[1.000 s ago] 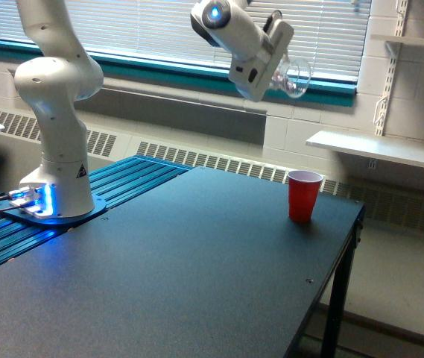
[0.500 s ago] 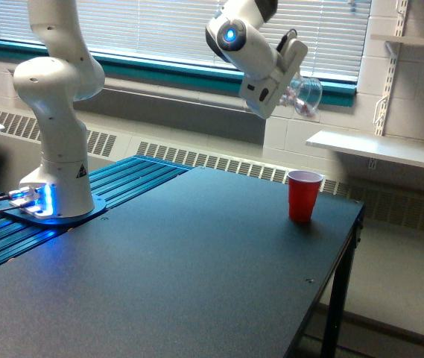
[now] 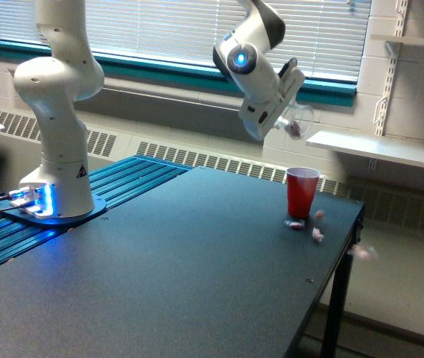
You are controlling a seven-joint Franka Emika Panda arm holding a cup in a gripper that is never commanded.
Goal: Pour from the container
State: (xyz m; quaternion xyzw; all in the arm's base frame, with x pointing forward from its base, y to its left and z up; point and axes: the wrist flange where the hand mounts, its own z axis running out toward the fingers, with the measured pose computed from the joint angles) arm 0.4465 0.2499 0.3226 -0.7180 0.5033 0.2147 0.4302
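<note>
The container point(image 3: 295, 121) hangs in my jaws point(image 3: 285, 119), which pinch it by the side, above the red cup point(image 3: 302, 192) and slightly toward the window. I hold it tipped well over, mouth pointing down and toward the exterior view's right, so that the candies slide out by their own weight and drop toward the cup. One pinkish candy shows inside the clear wall near the lip; I cannot tell whether more are left in there. The cup stands upright near the table's point(image 3: 159, 268) far right corner, set there as the catch.

The aim looks off, though. Two candies point(image 3: 296, 224) lie on the table just beside the cup's foot, a third point(image 3: 317, 233) sits a little nearer the edge, and one blurred candy point(image 3: 361, 252) is past the table edge, apparently falling.

Half a second ago the table around the cup is bare and the container is fuller, held higher and less steeply. Since then I have rolled my wrist further and dropped lower toward the cup, and the spill has landed outside it.
</note>
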